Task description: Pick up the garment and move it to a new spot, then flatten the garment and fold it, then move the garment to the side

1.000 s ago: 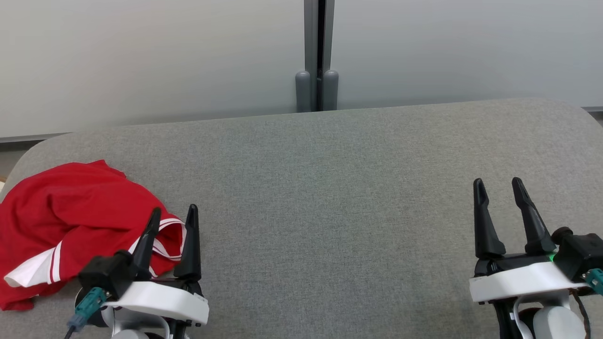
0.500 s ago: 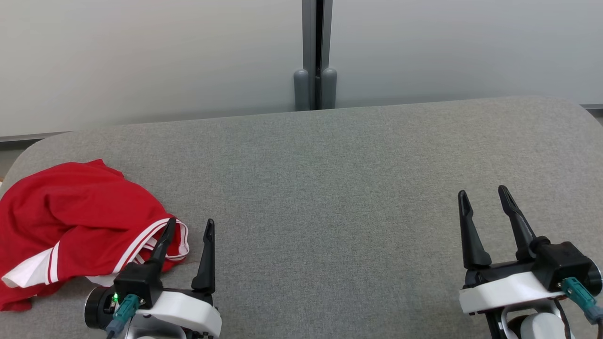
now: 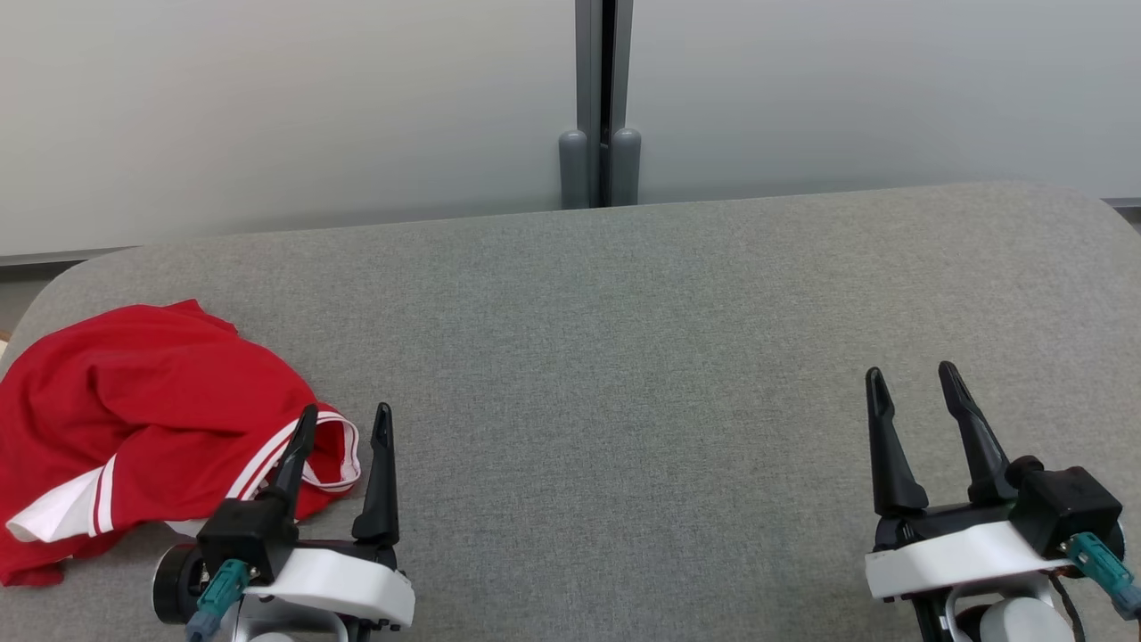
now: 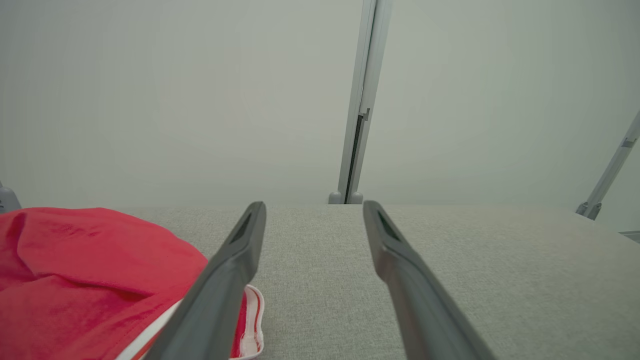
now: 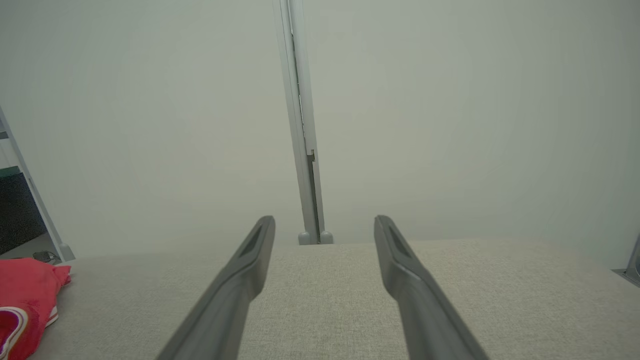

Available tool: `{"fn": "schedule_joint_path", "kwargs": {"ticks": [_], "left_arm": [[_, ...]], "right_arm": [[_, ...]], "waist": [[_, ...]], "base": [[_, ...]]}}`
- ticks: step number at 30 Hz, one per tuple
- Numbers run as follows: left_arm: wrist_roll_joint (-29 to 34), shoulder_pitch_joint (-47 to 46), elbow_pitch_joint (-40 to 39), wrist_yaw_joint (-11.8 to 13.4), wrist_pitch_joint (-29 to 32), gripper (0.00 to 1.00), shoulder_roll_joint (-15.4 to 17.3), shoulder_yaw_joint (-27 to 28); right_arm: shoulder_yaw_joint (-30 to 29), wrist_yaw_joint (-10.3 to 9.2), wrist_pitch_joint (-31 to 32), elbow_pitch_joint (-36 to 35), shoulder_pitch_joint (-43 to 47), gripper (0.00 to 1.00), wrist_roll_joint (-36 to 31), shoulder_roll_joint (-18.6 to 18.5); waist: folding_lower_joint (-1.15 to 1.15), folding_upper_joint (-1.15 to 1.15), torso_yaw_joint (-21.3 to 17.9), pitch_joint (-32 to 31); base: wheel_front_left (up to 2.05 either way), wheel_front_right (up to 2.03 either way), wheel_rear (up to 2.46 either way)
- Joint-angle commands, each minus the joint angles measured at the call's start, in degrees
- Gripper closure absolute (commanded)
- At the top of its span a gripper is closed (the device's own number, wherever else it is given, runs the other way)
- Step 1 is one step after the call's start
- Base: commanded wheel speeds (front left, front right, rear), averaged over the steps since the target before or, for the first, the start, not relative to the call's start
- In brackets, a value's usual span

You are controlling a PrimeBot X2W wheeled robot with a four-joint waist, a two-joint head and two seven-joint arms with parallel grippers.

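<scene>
The garment (image 3: 134, 419) is red with white stripes and lies crumpled at the left end of the grey table (image 3: 624, 357). My left gripper (image 3: 346, 417) hovers open at its right edge, its left finger over the striped hem, nothing held. The left wrist view shows the garment (image 4: 85, 280) at lower left beside the open left gripper (image 4: 314, 207). Far to the right my right gripper (image 3: 907, 374) stands open over bare table. In the right wrist view the garment (image 5: 25, 300) sits at the far left, well away from the open right gripper (image 5: 325, 222).
A pale wall with a grey vertical post (image 3: 602, 107) runs behind the table's far edge. The table's rounded corners lie at the far left and far right. Wide bare table surface stretches between the two grippers.
The left gripper dropped back toward me and shifted a little right, then settled at the garment's hem. The right gripper drew back slightly toward me. The garment has not moved.
</scene>
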Motion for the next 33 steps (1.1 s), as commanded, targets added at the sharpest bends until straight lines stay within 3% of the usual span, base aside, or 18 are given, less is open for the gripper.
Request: {"fn": "schedule_joint_path", "kwargs": {"ticks": [1, 6, 12, 22, 33], "left_arm": [[0.26, 0.02, -0.02, -0.65, -0.49, 0.0, -0.1, 0.85], [0.8, 1.0, 1.58, -2.57, -1.05, 0.0, -1.42, 3.05], [3.1, 1.04, 4.07, -3.62, -1.67, 0.0, -2.03, 4.15], [6.26, 1.13, 5.14, -3.85, -2.83, 0.0, -2.12, 4.0], [5.17, 0.64, 5.35, -3.55, -2.71, 0.0, -2.11, 3.66]], "right_arm": [[0.34, 0.0, -0.57, 0.37, -0.16, 0.0, 1.26, -0.26], [0.96, 0.0, -1.13, 3.04, -0.21, 0.0, 5.95, -0.28], [2.64, 0.0, -1.82, 5.67, -1.06, 0.0, 3.03, -0.27], [3.1, 0.0, -2.89, 6.83, -1.28, 0.0, -0.35, -0.32], [3.45, 0.0, -2.85, 6.91, -0.81, 0.0, 1.77, -0.28]], "waist": [[0.0, 0.0, 0.04, -0.05], [0.0, 0.0, 0.09, -0.27], [0.0, 0.0, 0.07, -0.28], [0.0, 0.0, 0.21, -0.39], [0.0, 0.0, 1.79, -0.4]], "base": [[0.0, 0.0, 0.0], [0.0, 0.0, 0.0], [0.0, 0.0, 0.0], [0.0, 0.0, 0.0], [0.0, 0.0, 0.0]]}}
